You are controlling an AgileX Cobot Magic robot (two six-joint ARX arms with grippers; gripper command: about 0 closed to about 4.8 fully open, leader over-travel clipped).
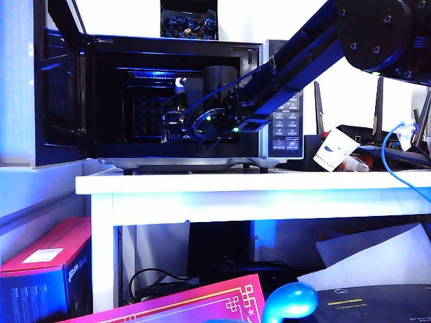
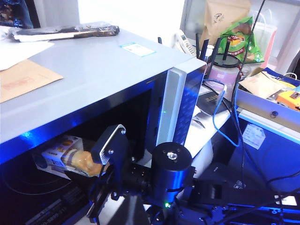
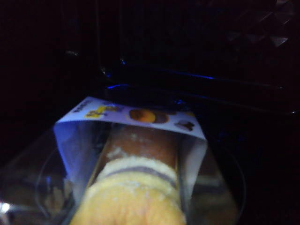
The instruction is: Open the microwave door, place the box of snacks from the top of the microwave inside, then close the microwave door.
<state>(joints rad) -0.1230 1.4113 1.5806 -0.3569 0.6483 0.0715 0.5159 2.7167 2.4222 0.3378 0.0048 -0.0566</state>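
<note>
Exterior view: the microwave door [image 1: 64, 94] stands swung wide. The right arm reaches through the opening of the microwave [image 1: 286, 121], and the right gripper [image 1: 174, 125] is deep in the cavity. Its dark wrist hides whatever it carries. The left gripper is shut and empty at the bottom edge of the left wrist view, so the right arm is the one at the work.

Left wrist view: this shows what the exterior hides. The box of snacks [image 2: 65, 157] is inside the cavity, directly ahead of the claw, with one finger [image 2: 108, 140] against its side.

Right wrist view: the box fills the space between the jaws, which look pinched on it part-way apart. Its long axis runs straight ahead of the claw towards the back wall.
</note>
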